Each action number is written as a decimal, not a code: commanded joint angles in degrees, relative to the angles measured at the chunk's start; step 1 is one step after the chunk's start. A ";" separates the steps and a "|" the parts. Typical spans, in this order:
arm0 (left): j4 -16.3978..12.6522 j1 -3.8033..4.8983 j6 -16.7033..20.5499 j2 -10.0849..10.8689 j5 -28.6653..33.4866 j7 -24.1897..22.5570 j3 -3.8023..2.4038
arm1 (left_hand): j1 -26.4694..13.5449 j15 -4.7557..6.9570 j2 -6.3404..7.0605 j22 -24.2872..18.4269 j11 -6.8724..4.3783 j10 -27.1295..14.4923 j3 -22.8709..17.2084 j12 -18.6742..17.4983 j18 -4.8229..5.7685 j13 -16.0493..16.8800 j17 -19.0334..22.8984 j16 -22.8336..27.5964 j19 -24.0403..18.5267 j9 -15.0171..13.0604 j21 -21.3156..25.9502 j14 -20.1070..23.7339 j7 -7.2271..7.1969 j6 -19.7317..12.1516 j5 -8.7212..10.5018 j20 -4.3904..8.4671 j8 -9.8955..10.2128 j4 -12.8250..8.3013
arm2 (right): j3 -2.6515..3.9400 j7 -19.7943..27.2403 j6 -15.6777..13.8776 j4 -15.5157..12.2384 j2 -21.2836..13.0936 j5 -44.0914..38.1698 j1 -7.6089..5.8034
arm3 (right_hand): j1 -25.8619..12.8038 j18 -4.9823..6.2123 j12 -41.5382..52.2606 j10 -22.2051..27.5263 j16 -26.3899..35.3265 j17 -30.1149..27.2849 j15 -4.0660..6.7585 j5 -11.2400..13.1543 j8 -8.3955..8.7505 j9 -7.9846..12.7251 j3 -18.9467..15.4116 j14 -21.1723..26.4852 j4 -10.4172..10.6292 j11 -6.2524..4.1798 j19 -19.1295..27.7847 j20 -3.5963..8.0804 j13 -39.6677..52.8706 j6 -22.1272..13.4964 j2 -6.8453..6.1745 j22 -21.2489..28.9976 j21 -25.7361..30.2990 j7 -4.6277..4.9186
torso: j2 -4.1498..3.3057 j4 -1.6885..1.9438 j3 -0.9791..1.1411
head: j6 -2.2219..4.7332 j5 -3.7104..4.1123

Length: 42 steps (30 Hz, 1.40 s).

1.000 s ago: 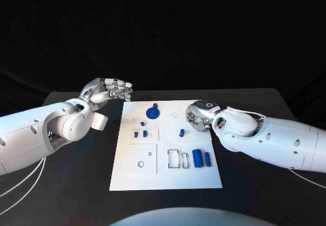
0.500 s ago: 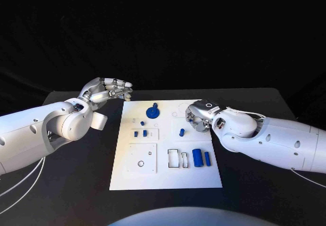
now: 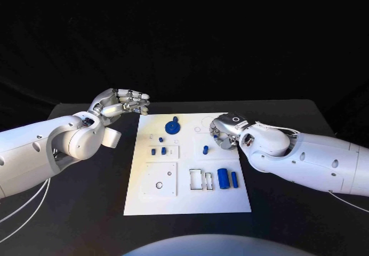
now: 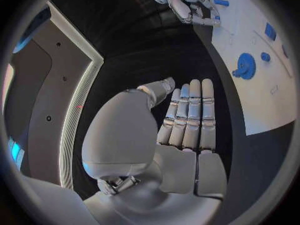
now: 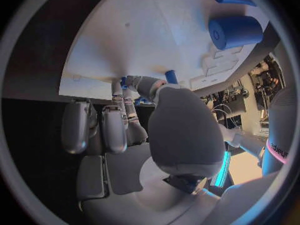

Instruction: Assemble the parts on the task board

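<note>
Right robot hand [image 3: 223, 133] over the task board [image 3: 189, 200], fingers curled beside small blue peg [image 3: 205, 150], hold unclear; left robot hand [image 3: 123, 102] empty, beside board; approach peg vertically, pinch squarely.

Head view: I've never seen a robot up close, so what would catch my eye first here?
Most likely the white board in the middle of the black table, dotted with small blue pieces, the biggest a thick blue cylinder near its front right corner. Next, the two silver hands: the right hand sits over the board's right side by a small blue peg, while the left hand is raised off the board's far left corner, holding nothing.
</note>
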<state>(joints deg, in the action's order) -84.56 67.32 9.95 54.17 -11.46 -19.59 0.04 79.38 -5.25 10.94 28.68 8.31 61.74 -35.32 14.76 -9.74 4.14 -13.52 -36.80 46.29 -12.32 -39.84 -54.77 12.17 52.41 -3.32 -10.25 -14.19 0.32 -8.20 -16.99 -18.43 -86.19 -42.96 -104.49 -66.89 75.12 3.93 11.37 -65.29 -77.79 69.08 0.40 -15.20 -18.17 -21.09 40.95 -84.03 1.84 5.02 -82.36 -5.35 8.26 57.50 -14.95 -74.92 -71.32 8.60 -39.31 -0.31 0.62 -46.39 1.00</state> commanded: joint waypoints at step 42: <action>-0.51 0.03 -1.19 0.28 -0.15 0.56 -0.04 | -0.49 -0.11 -0.04 -0.18 0.12 -0.56 0.34 -0.27 -0.48 0.10 -0.20 0.34 -0.02 0.12 0.64 0.54 -0.02 -0.45 0.20 -0.40 0.29 0.00 | -0.57 -3.61 -0.25 -1.21 -0.01 -2.07 0.96 | 1.93 -0.66 2.24 -4.89 0.09 -0.11 0.97 0.28 -1.66 -0.43 -0.04 -1.59 -0.20 -2.05 -1.46 0.65 0.36 3.88 2.86 -9.78 -3.09 -1.69 | 0.08 -0.05 -0.01 | 0.12 0.37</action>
<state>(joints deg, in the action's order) -84.97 67.32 9.64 54.49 -11.50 -18.93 0.04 79.38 -5.46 10.94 28.59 8.51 61.54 -35.33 14.77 -9.74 4.17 -13.63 -36.81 46.28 -12.28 -39.48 -54.56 12.16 52.42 -3.32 -10.25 -14.20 0.32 -8.43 -20.17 -19.69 -87.18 -42.91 -106.33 -66.37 77.05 3.95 13.39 -67.98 -77.79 68.89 0.84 -14.76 -19.54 -21.43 41.17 -84.03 1.76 4.61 -83.44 -4.68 8.41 60.88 -12.35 -74.95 -74.13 6.86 -39.24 -0.34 0.62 -46.31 1.35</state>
